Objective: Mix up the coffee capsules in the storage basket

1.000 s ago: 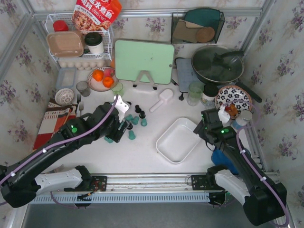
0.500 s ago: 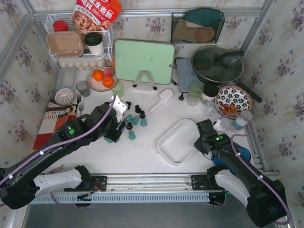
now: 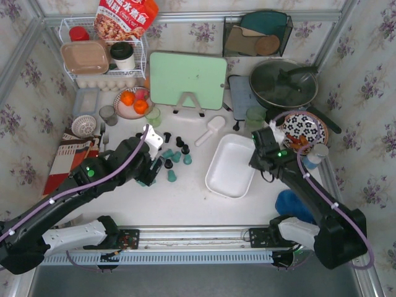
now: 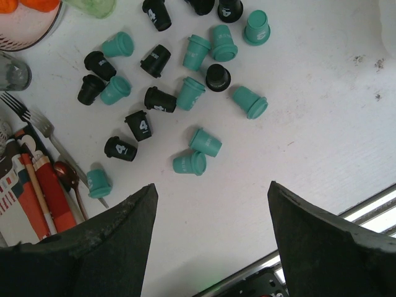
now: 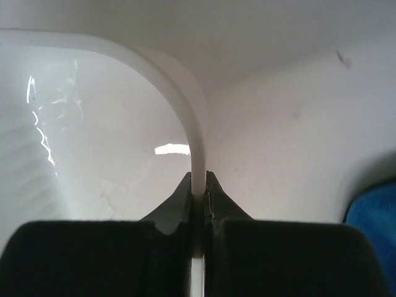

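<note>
The coffee capsules, teal and black, lie scattered on the white table left of centre. In the left wrist view a teal one and a black one lie among several others. My left gripper hangs open high above the near side of the scatter, holding nothing. The storage basket, white and empty, sits right of the capsules. My right gripper is shut on its right rim, one finger inside and one outside.
A white scoop lies behind the basket. Pale green cups, a green cutting board, a pan, a patterned plate stand at the back. A blue cloth is near right. Forks lie left of the capsules.
My right gripper has gone from open to shut on the basket's rim, and arm and basket have swung toward the back of the table. The left arm has barely moved.
</note>
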`<state>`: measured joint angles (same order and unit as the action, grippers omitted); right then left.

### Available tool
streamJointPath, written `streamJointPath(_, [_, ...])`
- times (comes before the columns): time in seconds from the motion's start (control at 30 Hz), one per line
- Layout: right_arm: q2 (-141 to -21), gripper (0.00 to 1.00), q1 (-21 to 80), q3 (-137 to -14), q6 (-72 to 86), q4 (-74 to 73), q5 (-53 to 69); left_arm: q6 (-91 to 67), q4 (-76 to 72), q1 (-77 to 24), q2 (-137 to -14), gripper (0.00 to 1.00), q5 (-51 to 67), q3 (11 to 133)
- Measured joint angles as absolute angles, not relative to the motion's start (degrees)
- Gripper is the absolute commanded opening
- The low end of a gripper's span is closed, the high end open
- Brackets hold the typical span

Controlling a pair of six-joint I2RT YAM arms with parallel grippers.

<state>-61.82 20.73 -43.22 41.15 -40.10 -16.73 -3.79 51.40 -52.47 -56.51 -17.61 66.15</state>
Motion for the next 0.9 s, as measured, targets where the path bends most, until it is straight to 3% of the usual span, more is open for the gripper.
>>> streamJointPath(0.43, [-88.3,0.00,20.8,-66.6,14.4,-35.9,-7.1,-2.6,50.6,-52.5,-55.4,0.75,-18.5,64.5])
streamJointPath(0.9, [-98.1,0.00,19.0,-65.4,6.1,-30.9,-1.2,-2.0,46.6,-52.2,-51.3,0.75,-19.9,62.2])
